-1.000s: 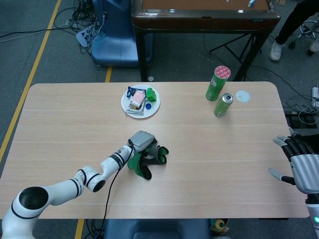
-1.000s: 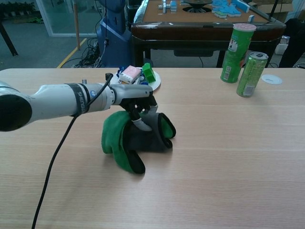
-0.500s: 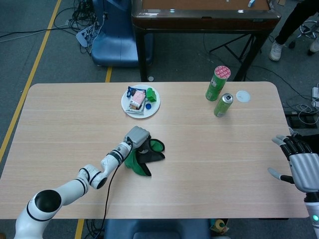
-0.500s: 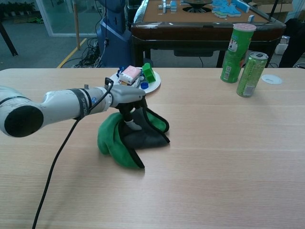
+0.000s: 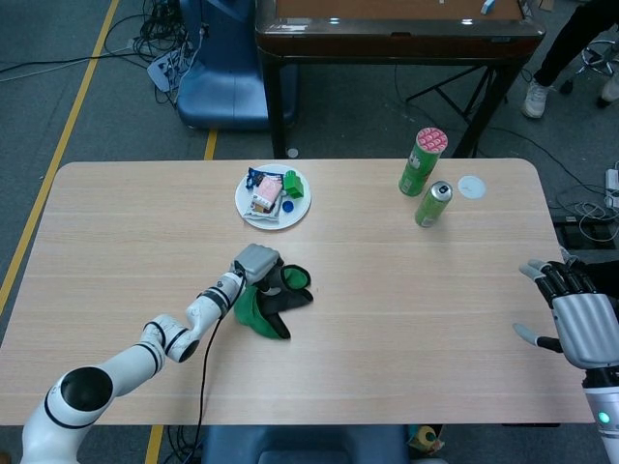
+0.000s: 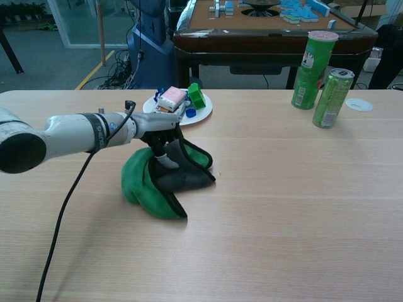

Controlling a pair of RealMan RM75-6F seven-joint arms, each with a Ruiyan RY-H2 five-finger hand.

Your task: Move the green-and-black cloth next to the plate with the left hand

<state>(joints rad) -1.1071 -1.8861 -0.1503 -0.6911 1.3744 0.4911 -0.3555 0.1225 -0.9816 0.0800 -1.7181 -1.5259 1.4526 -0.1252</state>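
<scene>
Left hand [image 6: 162, 133] clamps the bunched green-and-black cloth [image 6: 165, 181], dragging it toward the round white plate [image 6: 203, 114], which lies just beyond; right hand [image 5: 573, 314] idle, fingers apart, far right.

left hand [image 5: 255, 265] apparently gripping cloth [image 5: 273, 304], near plate [image 5: 294, 211]

I count one green-and-black cloth [image 5: 274, 302], one plate [image 5: 298, 208], two green cans [image 5: 423, 161], and one white lid [image 5: 471, 187] on my table [image 5: 406, 309].
</scene>
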